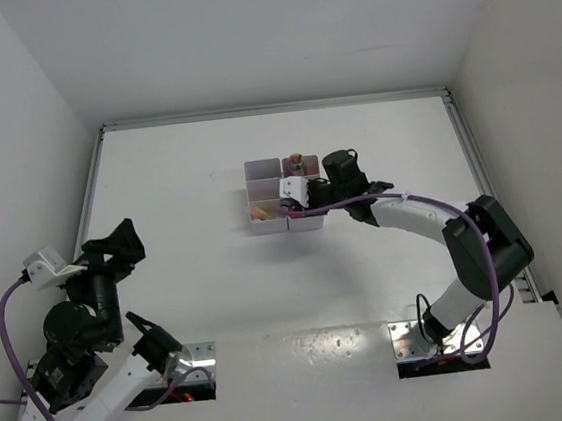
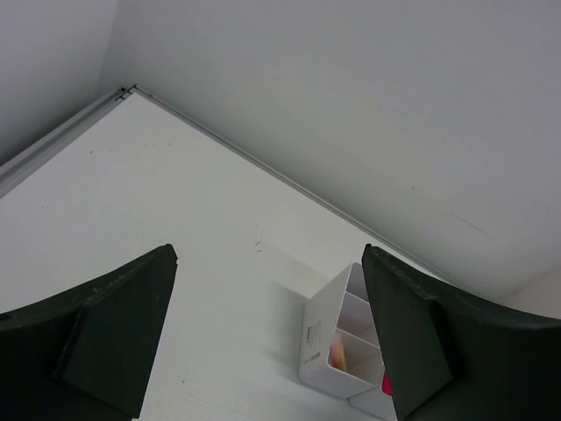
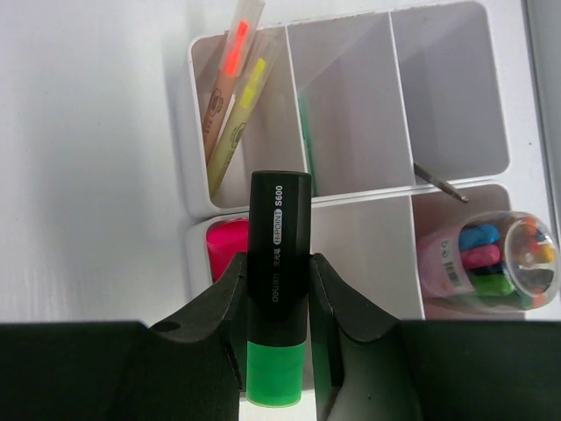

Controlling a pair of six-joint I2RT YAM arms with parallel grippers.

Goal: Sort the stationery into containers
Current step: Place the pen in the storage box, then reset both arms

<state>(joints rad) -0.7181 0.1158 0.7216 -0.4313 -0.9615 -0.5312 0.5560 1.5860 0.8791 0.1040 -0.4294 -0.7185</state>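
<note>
The right tool (image 3: 279, 272) is pinching a black-bodied highlighter with a green end (image 3: 279, 210). One finger is pressed against each side of the barrel, about halfway along it. White and green print runs along the barrel and reads "HI-POINT S600", with a small "deli" mark below it near the fingers.

The highlighter's long axis runs roughly left to right across the scene. Its black end leads left and its green end sits back towards the wrist on the right. It hangs over the right-hand column of the white plastic organiser tray with six compartments (image 3: 351, 189), which sits around the middle of the white table (image 1: 177, 181), a little to the far side.

A pink highlighter (image 3: 226, 246) lies in the near right compartment, just beside the held one. Thin peach and tan sticks with orange and yellow tips (image 3: 230, 96) lean in the near left compartment. A clear round tube of small coloured pieces (image 3: 491, 259) lies in the far right compartment, and its barcode label is too small to read.

The left tool (image 2: 267, 342) hangs over the near left of the table, well apart from the tray, with its fingers spread wide and nothing between them.
</note>
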